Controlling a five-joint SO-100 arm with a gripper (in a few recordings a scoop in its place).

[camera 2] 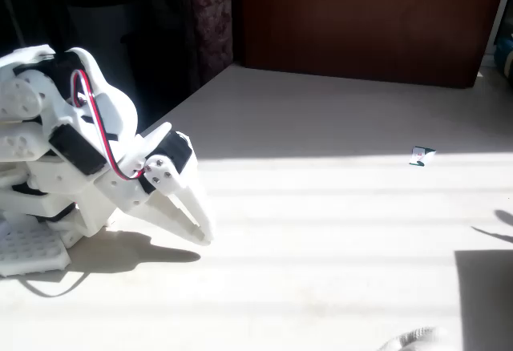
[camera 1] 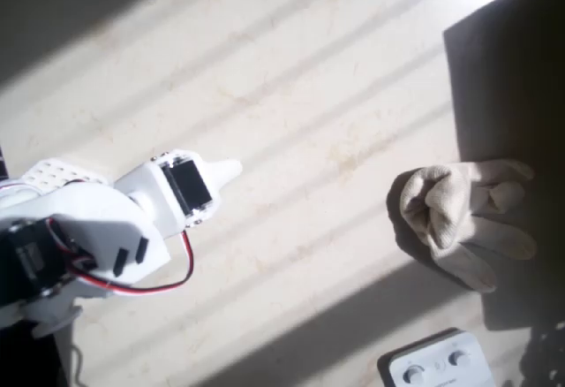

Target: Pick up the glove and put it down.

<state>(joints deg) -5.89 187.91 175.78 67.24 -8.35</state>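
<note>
In the overhead view the glove [camera 1: 463,219] lies on the table [camera 1: 309,95], well right of the gripper [camera 1: 231,170] fingertips; a box [camera 1: 437,365] with 2 knobs sits below-right.

one glove [camera 1: 463,215], one white box [camera 1: 437,365], one small card [camera 2: 420,155], one robot arm [camera 2: 72,167]

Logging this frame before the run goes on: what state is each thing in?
Glove: lying crumpled on the table, fingers curled, apart from the arm, not held.
End effector: shut, empty, tip down near the table.
White box with two knobs: resting flat at the table's edge.
Small green-and-white card: resting on the table.
</note>
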